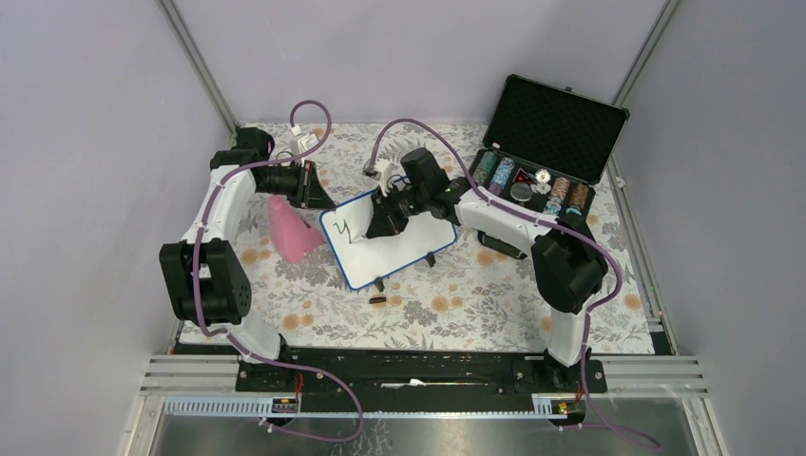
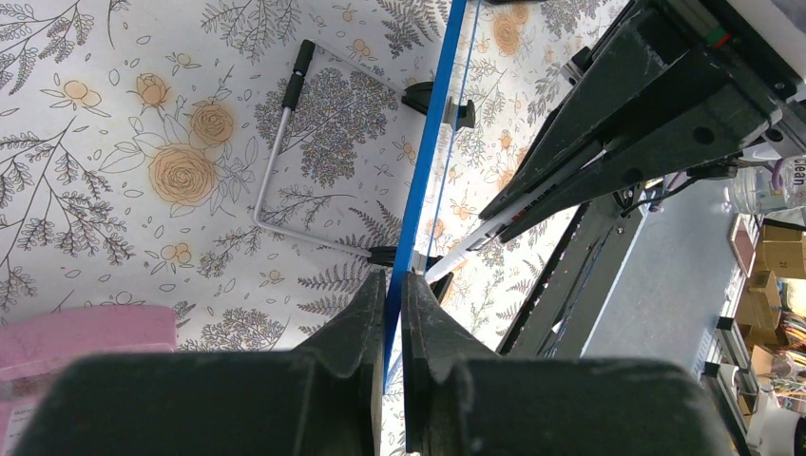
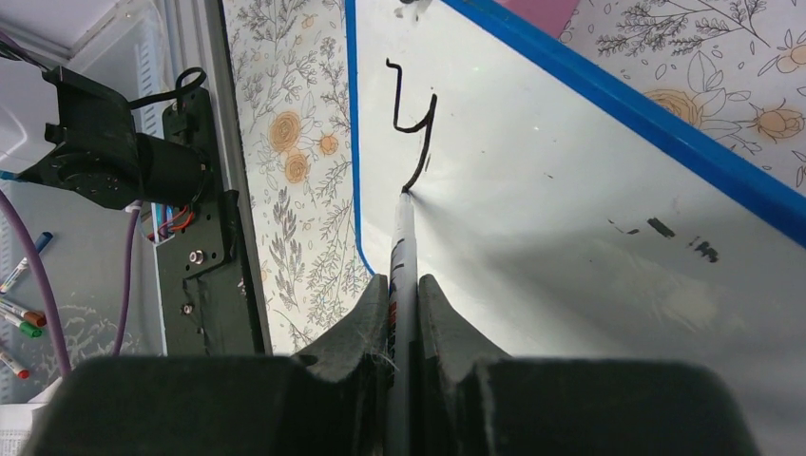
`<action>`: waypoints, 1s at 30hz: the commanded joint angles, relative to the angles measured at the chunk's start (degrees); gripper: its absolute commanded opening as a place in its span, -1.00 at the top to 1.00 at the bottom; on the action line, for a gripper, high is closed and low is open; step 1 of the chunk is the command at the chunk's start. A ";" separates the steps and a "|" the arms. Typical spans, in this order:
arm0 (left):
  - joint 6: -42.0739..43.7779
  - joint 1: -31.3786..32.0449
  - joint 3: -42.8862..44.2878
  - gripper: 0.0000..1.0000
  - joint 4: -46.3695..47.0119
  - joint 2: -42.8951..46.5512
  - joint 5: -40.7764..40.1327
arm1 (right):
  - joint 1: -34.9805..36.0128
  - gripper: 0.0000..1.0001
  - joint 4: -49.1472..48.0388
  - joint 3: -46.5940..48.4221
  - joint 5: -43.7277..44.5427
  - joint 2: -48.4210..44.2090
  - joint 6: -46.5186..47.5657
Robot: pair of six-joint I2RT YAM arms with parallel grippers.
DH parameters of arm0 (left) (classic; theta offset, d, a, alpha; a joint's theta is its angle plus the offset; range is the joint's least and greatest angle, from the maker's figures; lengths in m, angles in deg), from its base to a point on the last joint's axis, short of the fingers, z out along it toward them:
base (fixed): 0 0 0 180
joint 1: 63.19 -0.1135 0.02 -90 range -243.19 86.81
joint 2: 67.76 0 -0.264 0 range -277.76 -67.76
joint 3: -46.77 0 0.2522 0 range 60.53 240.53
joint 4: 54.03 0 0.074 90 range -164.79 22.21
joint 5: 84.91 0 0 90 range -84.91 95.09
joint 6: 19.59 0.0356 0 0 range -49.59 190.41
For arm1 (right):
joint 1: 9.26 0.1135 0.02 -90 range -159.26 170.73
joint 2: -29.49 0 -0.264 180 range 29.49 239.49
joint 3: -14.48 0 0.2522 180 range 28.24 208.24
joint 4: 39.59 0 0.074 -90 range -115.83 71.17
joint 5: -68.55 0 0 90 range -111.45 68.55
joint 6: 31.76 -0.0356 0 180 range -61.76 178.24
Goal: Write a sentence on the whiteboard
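board (image 1: 404,252) set on table (image 1: 475,304) between arms | left gripper (image 2: 393,285) closed on its blue frame edge, judged to steady it for writing | right gripper (image 3: 403,285) clamped on marker (image 3: 403,228), tip pressed to board at tail of "y" (image 3: 415,123) | sentence judged barely begun
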 commanded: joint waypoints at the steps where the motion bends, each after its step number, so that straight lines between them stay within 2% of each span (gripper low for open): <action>1: 0.41 -0.10 1.12 1.00 -0.18 0.19 0.82 | 0.94 1.00 -0.60 -0.06 2.19 -1.32 1.68; 16: 0.27 0.01 0.93 1.00 -0.19 0.23 0.76 | 2.21 1.00 -1.06 4.78 0.74 -1.08 -0.32; 22: 0.43 -0.03 1.02 1.00 -0.18 0.44 0.55 | 1.92 1.00 -0.26 1.93 0.12 -5.90 0.30; 30: 0.89 -0.02 0.69 1.00 -0.19 1.01 0.56 | -2.53 1.00 -0.11 -1.97 0.93 -8.93 1.77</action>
